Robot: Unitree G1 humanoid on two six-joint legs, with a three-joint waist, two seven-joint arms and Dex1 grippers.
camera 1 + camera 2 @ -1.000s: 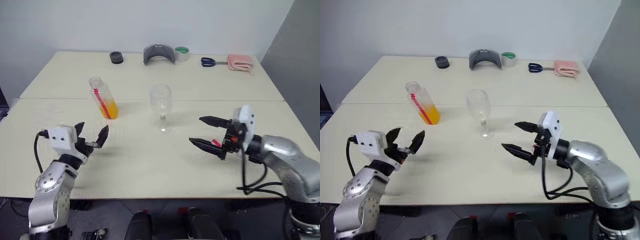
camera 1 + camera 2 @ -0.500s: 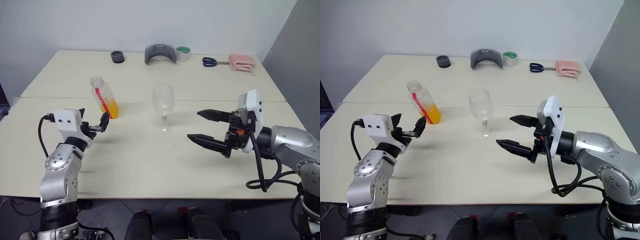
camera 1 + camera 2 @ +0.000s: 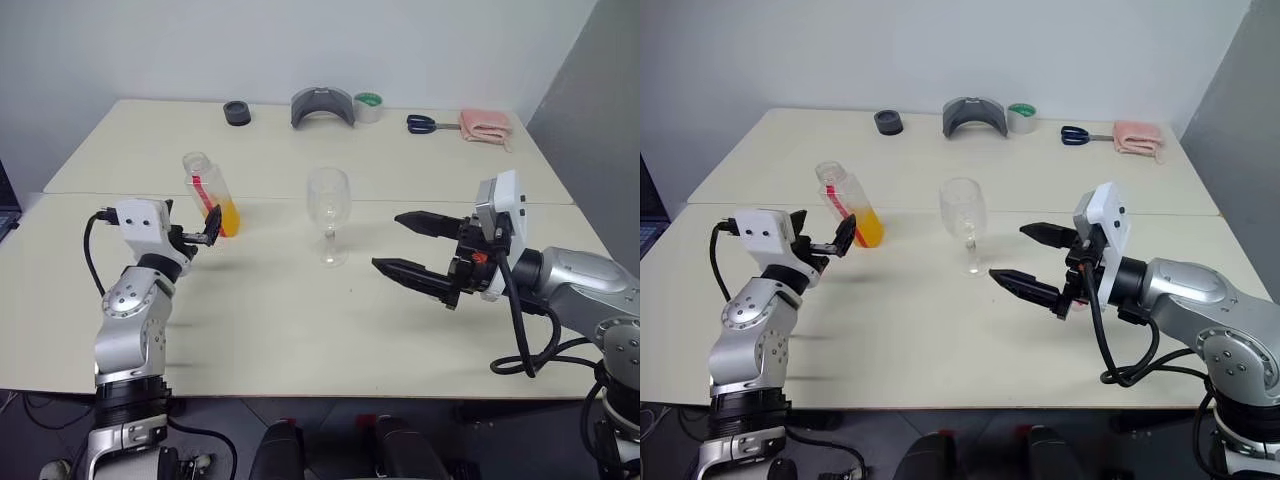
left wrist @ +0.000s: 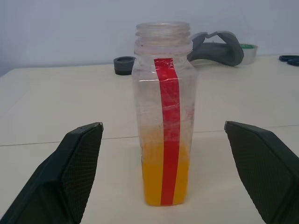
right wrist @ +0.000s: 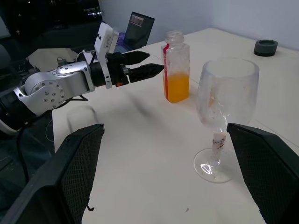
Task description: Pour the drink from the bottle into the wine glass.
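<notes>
Fingers of the left gripper stand wide, flanking the uncapped bottle; next comes closing on it. The right gripper gapes empty near the wine glass.

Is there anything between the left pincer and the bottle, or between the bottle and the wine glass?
Nothing visible. The left pincer is open just short of the bottle, which is framed between its fingers in the wrist view. Only bare table lies between the bottle and the wine glass.
</notes>
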